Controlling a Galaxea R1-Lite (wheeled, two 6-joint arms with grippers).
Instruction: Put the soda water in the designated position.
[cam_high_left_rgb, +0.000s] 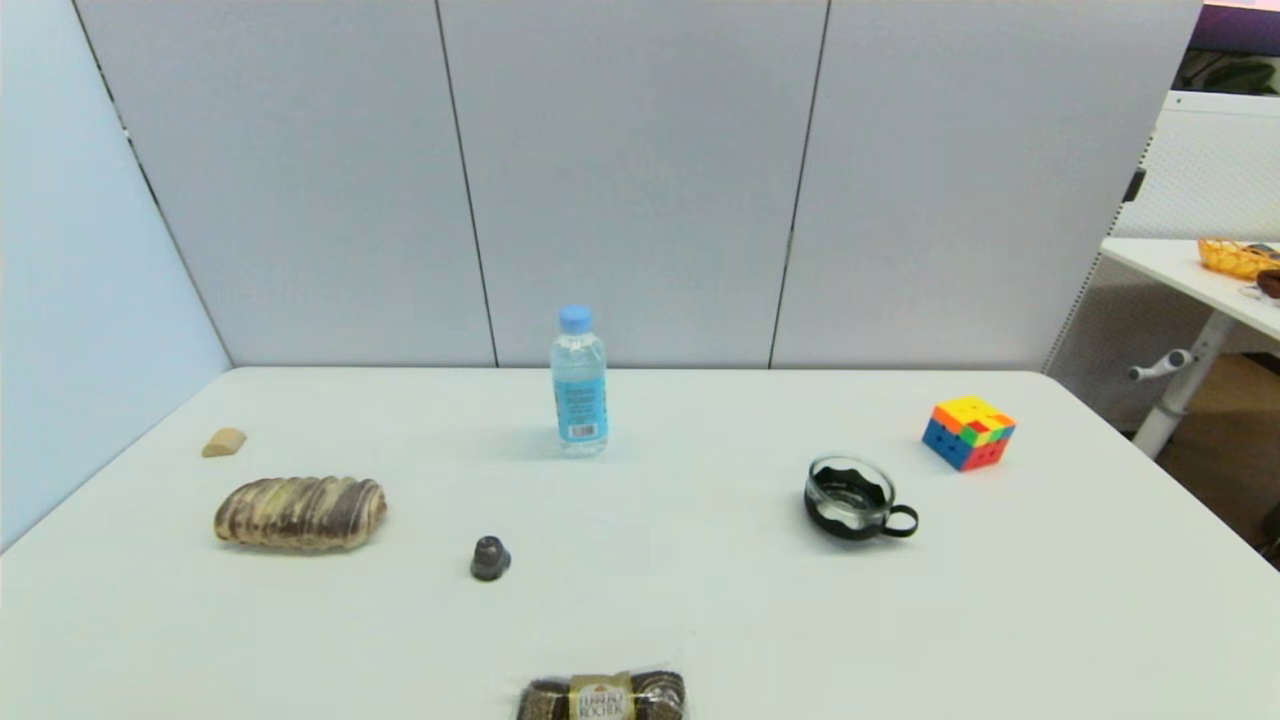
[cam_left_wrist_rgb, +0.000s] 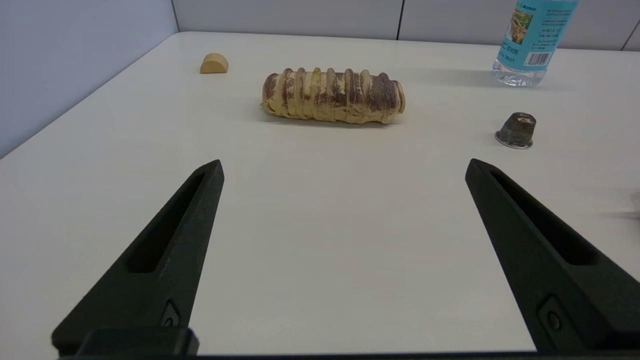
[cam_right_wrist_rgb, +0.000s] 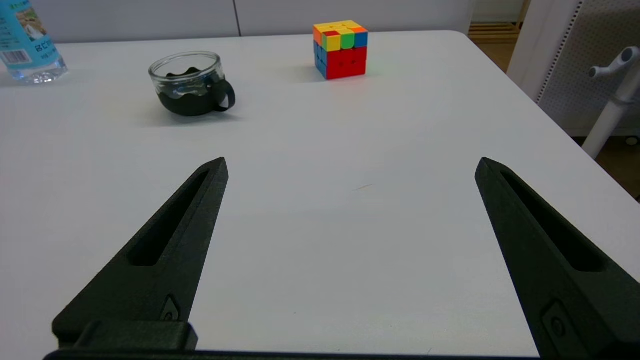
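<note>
The soda water (cam_high_left_rgb: 579, 385), a clear bottle with a light-blue cap and blue barcode label, stands upright at the back middle of the white table (cam_high_left_rgb: 700, 620). Its lower part shows in the left wrist view (cam_left_wrist_rgb: 530, 45) and the right wrist view (cam_right_wrist_rgb: 27, 47). Neither arm appears in the head view. My left gripper (cam_left_wrist_rgb: 344, 167) is open over bare table, well short of the bottle. My right gripper (cam_right_wrist_rgb: 351, 165) is open too, with nothing between its fingers.
A striped bread loaf (cam_high_left_rgb: 300, 512) and a small tan piece (cam_high_left_rgb: 224, 442) lie at the left. A dark cone-shaped capsule (cam_high_left_rgb: 490, 558) sits in the middle, a chocolate pack (cam_high_left_rgb: 603, 697) at the front edge. A glass cup in a black holder (cam_high_left_rgb: 850, 497) and a colour cube (cam_high_left_rgb: 968, 432) stand at the right.
</note>
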